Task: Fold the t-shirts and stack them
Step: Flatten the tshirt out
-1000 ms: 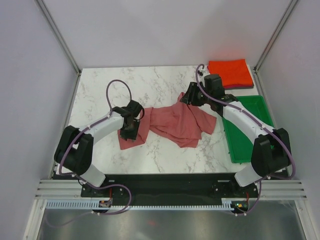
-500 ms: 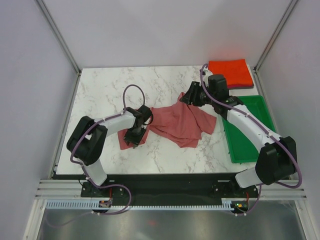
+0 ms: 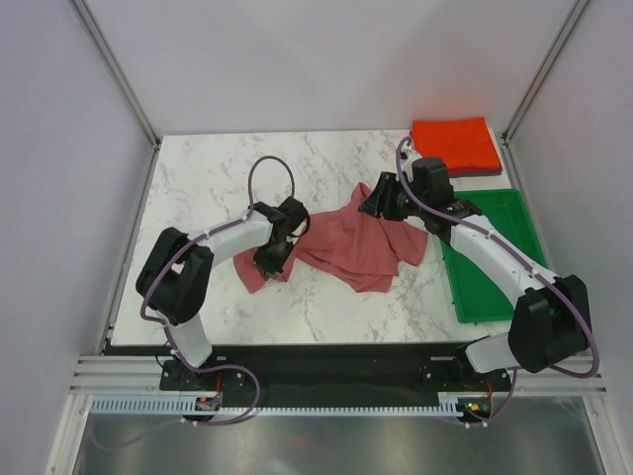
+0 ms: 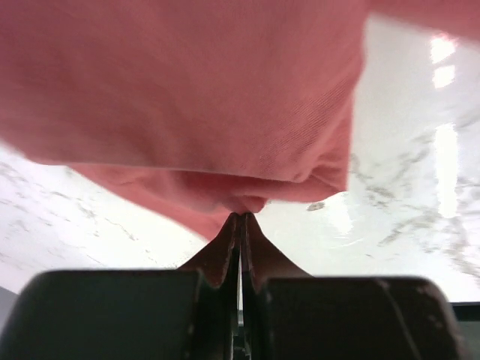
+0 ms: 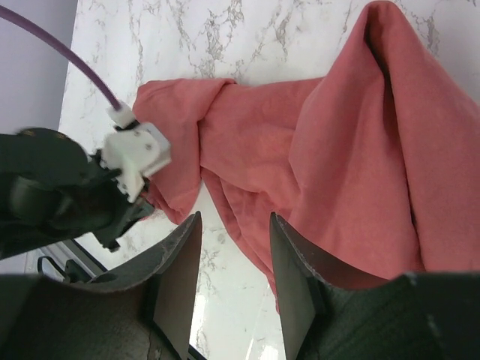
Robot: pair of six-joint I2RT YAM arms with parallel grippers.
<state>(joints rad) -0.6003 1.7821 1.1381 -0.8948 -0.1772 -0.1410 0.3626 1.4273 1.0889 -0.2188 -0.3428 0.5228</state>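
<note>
- Left end effector point(image 3: 269, 259): the fingers are pressed together, and in the left wrist view point(image 4: 241, 217) a small fold of the rose-red t-shirt point(image 4: 187, 97) is seen caught at their tips.
- Rose-red t-shirt point(image 3: 351, 242): it is spread crumpled and unfolded on the desk point(image 3: 198, 178). Its bulk extends from the left end effector towards the right end effector, with one narrow corner gathered at the left one's tips.
- Right end effector point(image 3: 368, 203): the fingers are held apart, with nothing clamped between them. In the right wrist view point(image 5: 232, 225) bare marble and an edge of the shirt point(image 5: 337, 165) are seen through the gap.
- The far, raised corner of the shirt is located directly at the right end effector. The rest of the cloth lies on its near side.
- Orange-red t-shirt point(image 3: 455, 143): it is laid folded flat at the far right corner of the desk, beyond and to the right of the right end effector and apart from it.
- Green tray point(image 3: 485, 287): it is placed on the near right side of the right end effector, partly covered by that arm.
</note>
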